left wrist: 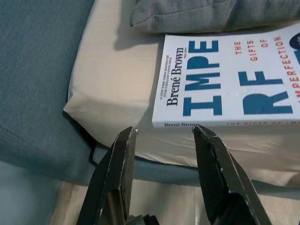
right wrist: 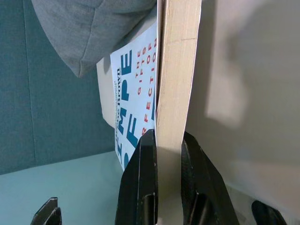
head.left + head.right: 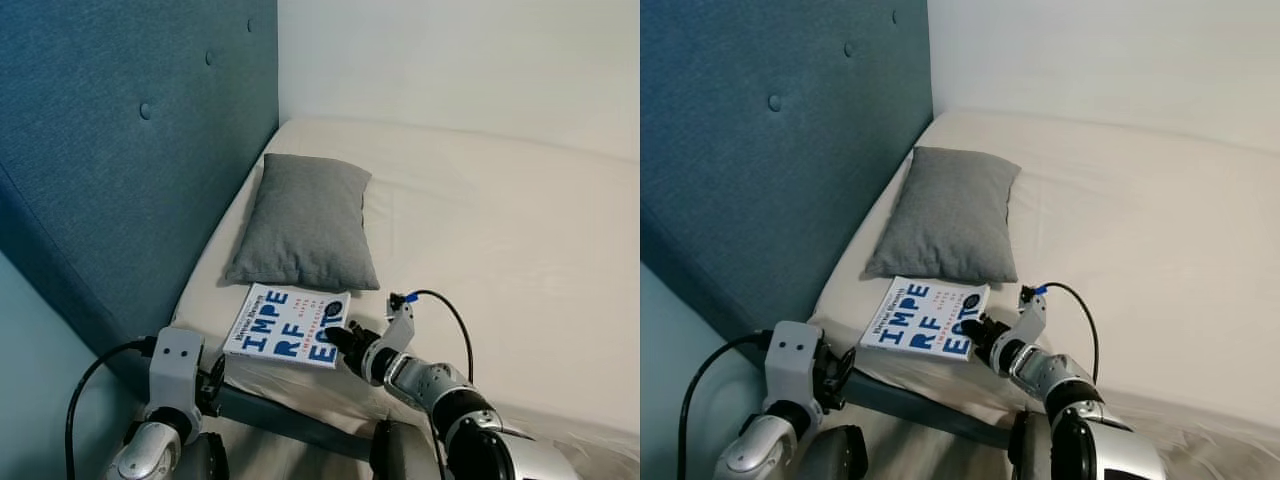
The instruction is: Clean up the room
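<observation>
right gripper [image 2: 163, 154]: clamped on paperback book [image 3: 290, 324] page edge | left gripper [image 1: 164, 133]: open, just below spine | handling: light, flexible; grip both edges

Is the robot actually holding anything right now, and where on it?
Yes: the right gripper pinches the book at its page edge; the left gripper is open, holding nothing.

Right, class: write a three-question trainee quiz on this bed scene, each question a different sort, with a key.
1. True or false: the right gripper is shut on the book.
2. The grey pillow lies: A) on the floor B) on the bed, by the blue headboard C) on top of the book
3. Are the left gripper's jaws open or shut?

Key: 1 true; 2 B; 3 open.
</observation>
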Controlling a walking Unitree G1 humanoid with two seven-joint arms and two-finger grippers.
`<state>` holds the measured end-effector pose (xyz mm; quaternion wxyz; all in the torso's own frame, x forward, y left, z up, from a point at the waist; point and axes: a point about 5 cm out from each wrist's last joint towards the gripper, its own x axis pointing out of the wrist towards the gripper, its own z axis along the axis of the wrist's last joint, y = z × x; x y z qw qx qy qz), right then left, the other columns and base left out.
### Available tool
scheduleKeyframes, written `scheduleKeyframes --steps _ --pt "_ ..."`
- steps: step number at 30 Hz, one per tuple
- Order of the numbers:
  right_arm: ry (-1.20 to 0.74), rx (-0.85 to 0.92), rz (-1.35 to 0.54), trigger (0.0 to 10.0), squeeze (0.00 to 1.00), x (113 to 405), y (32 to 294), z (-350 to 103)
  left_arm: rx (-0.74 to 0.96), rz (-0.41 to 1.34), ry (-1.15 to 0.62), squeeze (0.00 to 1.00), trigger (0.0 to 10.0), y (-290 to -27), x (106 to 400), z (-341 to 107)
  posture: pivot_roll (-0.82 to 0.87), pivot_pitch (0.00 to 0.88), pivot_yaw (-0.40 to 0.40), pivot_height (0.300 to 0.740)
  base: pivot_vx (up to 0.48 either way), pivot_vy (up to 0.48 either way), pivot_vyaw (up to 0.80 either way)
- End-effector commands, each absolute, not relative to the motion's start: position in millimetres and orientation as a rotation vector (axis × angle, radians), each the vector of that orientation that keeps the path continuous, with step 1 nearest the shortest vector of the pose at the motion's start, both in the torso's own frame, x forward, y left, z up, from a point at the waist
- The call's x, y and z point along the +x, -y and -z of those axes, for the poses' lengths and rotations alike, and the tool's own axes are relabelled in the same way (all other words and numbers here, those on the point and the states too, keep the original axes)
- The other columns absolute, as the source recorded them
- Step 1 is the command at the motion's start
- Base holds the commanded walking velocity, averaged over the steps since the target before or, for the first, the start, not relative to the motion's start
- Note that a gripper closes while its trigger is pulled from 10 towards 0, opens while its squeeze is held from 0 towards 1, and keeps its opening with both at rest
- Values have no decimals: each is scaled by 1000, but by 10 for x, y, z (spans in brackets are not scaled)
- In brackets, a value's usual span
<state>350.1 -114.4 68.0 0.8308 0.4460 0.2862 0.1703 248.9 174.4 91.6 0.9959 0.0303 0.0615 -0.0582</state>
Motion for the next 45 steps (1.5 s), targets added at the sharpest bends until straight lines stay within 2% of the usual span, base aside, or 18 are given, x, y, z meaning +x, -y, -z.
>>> scheduleKeyframes --steps 1,8,23,24,25,26,27,28,29,41,42,43,44,45 --pt "-611 910 -324 10000 0 3495 1215 -644 68 114 -145 0 10000 -1770 2464 -897 128 280 -74 545 0 0 0" --pt "-592 891 -310 10000 0 3513 1257 -656 51 107 -147 0 10000 -1756 2465 -912 131 285 -69 545 0 0 0" --pt "-460 990 -261 10000 0 3643 1314 -833 52 103 -153 0 10000 -1759 2462 -920 138 291 -66 545 0 0 0" --pt "-471 978 -266 10000 94 3639 1304 -828 52 105 -156 0 10000 -1757 2461 -917 138 291 -66 545 0 0 0" --pt "-473 974 -268 10000 396 3638 1300 -826 51 105 -156 0 10000 -1754 2461 -920 138 290 -66 545 0 0 0" --pt "-473 974 -268 10000 396 3638 1300 -826 51 105 -156 0 10000 -1754 2461 -920 138 290 -66 545 0 0 0" --pt "-474 973 -269 10000 514 3637 1297 -825 50 106 -156 0 10000 -1753 2461 -923 139 290 -66 545 0 0 0" --pt "-474 973 -269 10000 514 3637 1297 -825 50 106 -156 0 10000 -1753 2461 -923 139 290 -66 545 0 0 0" --pt "-473 974 -268 10000 1000 3638 1297 -825 49 106 -155 0 10000 -1749 2462 -925 139 289 -66 545 0 0 0" --pt "-454 988 -219 10000 1000 3643 1345 -812 8 150 -152 0 10000 -1635 2470 -948 137 268 -56 545 0 0 0" --pt "-452 988 -204 10000 933 3640 1356 -802 2 157 -149 0 10000 -1618 2474 -955 134 262 -55 545 0 0 0" --pt "-452 988 -204 10000 933 3640 1356 -802 2 157 -149 0 10000 -1618 2474 -955 134 262 -55 545 0 0 0" --pt "-455 981 -195 10000 0 3627 1361 -777 -4 169 -144 0 10000 -1591 2478 -967 130 250 -55 545 0 0 0" --pt "-455 981 -195 10000 0 3627 1361 -777 -4 169 -144 0 10000 -1591 2478 -967 130 250 -55 545 0 0 0"
